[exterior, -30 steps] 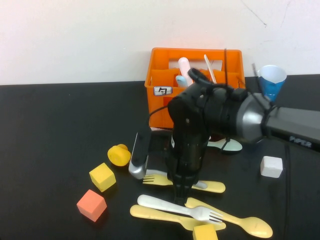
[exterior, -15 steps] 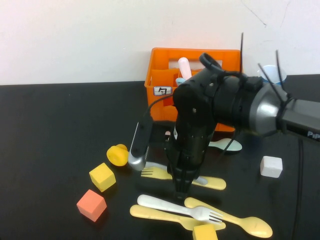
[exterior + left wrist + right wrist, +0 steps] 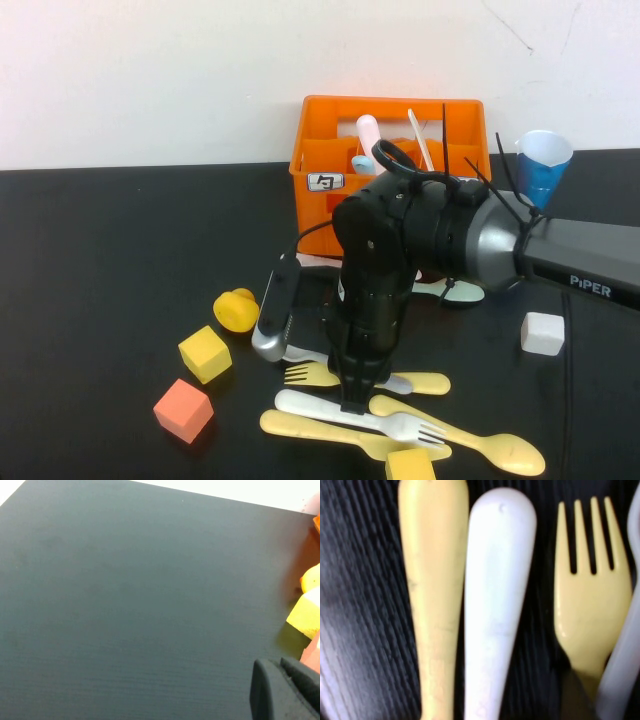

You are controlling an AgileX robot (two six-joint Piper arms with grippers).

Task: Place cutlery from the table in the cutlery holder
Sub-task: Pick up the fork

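Note:
The orange cutlery holder (image 3: pixel 330 160) stands at the back of the black table (image 3: pixel 110 250) and holds a pink piece, a blue piece and a cream piece. Near the front edge lie a yellow fork (image 3: pixel 308 375), a white fork (image 3: pixel 325 408), a yellow handle (image 3: pixel 290 424) and a yellow spoon (image 3: pixel 500 450). My right gripper (image 3: pixel 351 402) points straight down between the yellow fork and the white fork, close to the table. In the right wrist view it (image 3: pixel 577 700) is over the yellow fork's neck (image 3: pixel 590 610), beside the white handle (image 3: pixel 495 600). My left gripper (image 3: pixel 276 667) is shut, empty and well above bare table.
A mint spoon (image 3: pixel 462 293) lies half hidden behind the right arm. A pale blue-grey piece (image 3: pixel 398 381) crosses the yellow fork. Also here: a yellow cube (image 3: pixel 205 353), a salmon cube (image 3: pixel 183 410), a white cube (image 3: pixel 543 333), another yellow cube (image 3: pixel 410 465), a yellow toy (image 3: pixel 237 309) and a blue cup (image 3: pixel 545 162).
My right arm has dropped slightly and its gripper is still between the yellow fork and the white fork. The cutlery has not moved.

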